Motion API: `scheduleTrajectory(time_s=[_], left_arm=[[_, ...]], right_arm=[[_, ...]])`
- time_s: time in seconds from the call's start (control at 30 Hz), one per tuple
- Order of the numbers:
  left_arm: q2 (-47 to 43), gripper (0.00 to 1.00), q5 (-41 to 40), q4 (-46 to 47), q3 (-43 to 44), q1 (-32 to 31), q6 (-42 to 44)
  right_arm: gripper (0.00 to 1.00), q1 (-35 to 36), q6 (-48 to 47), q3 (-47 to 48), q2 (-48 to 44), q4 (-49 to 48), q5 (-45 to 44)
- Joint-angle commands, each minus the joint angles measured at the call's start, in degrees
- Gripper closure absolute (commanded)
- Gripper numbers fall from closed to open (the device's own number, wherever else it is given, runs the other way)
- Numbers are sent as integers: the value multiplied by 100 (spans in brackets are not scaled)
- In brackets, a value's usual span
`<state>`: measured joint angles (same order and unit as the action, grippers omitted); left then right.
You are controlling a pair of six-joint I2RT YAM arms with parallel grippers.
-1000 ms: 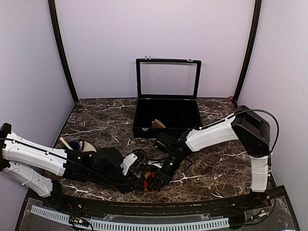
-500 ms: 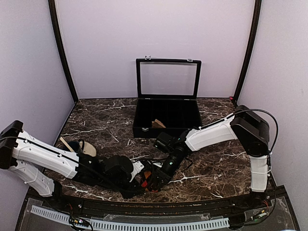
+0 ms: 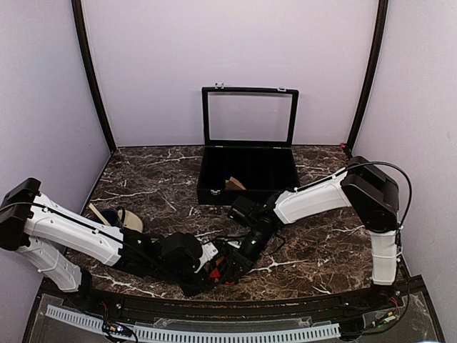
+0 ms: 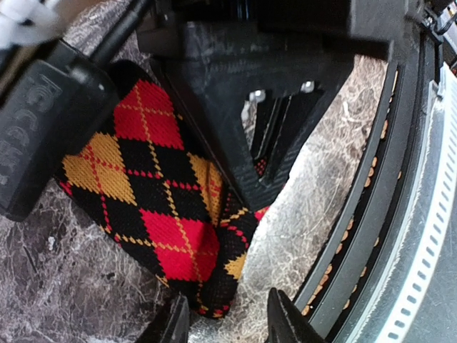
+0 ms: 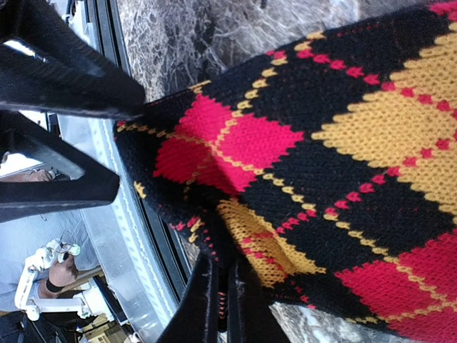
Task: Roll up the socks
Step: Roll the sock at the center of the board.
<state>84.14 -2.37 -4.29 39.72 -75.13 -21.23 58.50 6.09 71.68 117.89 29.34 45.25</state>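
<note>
A: right gripper (image 5: 220, 304) state?
B: clamped on a fold of the argyle sock (image 5: 321, 143). Fabric bunches at its fingertips, the rest spreads out ahead of it.
A: left gripper (image 4: 225, 325)?
B: fingers apart, nothing pinched. The sock's near corner sits between its tips, and the rest lies on the marble table (image 4: 43, 286) straight ahead. The right gripper bears down on the sock just in front of it.

a red, black and yellow argyle knitted sock (image 3: 223, 269) (image 4: 157, 207) (image 5: 321, 164) lies on the dark marble tabletop (image 3: 157, 179), close to its near edge and mostly hidden from above. it lies stretched flat, with one edge pinched up into a creased fold. its rounded end points towards the front rail.
</note>
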Motion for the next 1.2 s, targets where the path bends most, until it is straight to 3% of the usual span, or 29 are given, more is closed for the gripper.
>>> scheduleTrajectory(time_s=[0.0,0.33,0.53,0.73,0.87,0.93,1.17], left_arm=[[103,60,78,101,152,-18,210],[321,64,86,264,288,-2,402],[464,76,274,282,308,44,483],[599,82,350,267,286,98,523],[588,96,435,346,232,206,533],[539,100,582,436,161,313,525],[464,100,1601,810,-154,891,378]], right_arm=[[100,-41,7,-40,261,403,-399],[100,-40,10,-27,252,440,-377],[100,-40,7,-14,257,473,-375],[100,-40,-9,4,247,503,-369],[100,-41,-45,20,268,558,-359],[100,-40,-61,26,274,580,-359],[100,-56,-75,48,305,664,-456]])
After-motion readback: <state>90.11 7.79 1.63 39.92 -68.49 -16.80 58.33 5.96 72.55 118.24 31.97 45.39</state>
